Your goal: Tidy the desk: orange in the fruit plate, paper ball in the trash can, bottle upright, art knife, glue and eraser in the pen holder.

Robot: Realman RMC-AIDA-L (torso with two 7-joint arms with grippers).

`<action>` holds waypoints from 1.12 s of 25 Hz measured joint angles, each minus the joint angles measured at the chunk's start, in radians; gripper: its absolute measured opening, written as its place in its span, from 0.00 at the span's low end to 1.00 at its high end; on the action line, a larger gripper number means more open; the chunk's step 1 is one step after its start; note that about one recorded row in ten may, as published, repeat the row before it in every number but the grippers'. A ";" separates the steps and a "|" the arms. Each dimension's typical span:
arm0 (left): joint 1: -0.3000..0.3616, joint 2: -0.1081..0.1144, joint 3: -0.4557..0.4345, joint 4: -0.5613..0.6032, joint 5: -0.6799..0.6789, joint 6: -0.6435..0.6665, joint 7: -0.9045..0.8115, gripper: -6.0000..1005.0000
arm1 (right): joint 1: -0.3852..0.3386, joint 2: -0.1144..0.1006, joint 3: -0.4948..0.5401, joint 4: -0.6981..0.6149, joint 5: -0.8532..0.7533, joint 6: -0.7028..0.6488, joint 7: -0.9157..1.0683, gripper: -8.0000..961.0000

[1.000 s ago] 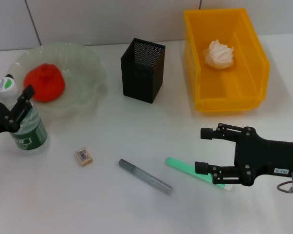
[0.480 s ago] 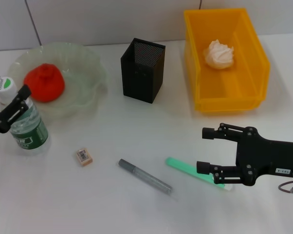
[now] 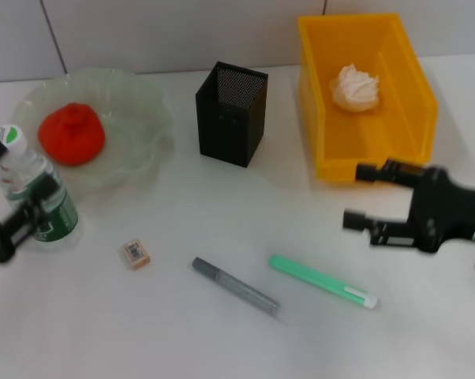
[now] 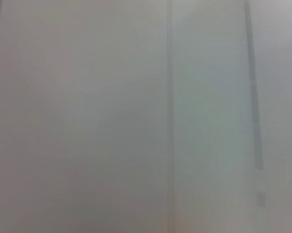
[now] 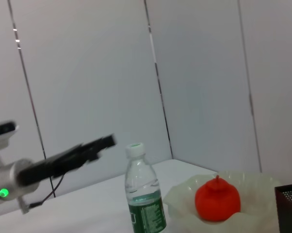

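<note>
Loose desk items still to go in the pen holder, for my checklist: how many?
3: eraser nearest the bottle, grey art knife in the middle, green glue rightmost.

The orange (image 3: 72, 135) lies in the fruit plate (image 3: 139, 130), and the bottle (image 3: 34, 193) stands at its 7 o'clock. The pen holder (image 3: 230, 114) is at 3 o'clock of the plate. The paper ball (image 3: 356, 88) sits in the trash can (image 3: 411, 110), at 3 o'clock of the holder.

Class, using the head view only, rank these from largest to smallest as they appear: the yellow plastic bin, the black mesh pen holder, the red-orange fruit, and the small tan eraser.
1. Yellow plastic bin
2. Black mesh pen holder
3. Red-orange fruit
4. Small tan eraser

All differences are plain here; none are close.
</note>
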 joint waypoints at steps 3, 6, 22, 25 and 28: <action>0.017 0.000 0.001 0.002 0.113 0.044 0.005 0.80 | 0.008 -0.010 -0.006 -0.101 -0.015 -0.011 0.112 0.86; 0.022 -0.002 0.002 0.004 0.225 0.050 0.007 0.80 | 0.039 -0.010 -0.008 -0.204 -0.081 -0.021 0.236 0.86; 0.010 -0.009 0.002 -0.010 0.374 0.028 0.047 0.80 | 0.230 0.008 -0.222 -0.686 -0.606 -0.102 0.899 0.86; 0.010 -0.009 0.002 -0.010 0.375 0.021 0.047 0.80 | 0.252 0.008 -0.271 -0.725 -0.666 -0.138 0.955 0.86; 0.009 -0.009 0.002 -0.010 0.375 -0.001 0.047 0.80 | 0.279 0.008 -0.335 -0.752 -0.748 -0.165 1.013 0.86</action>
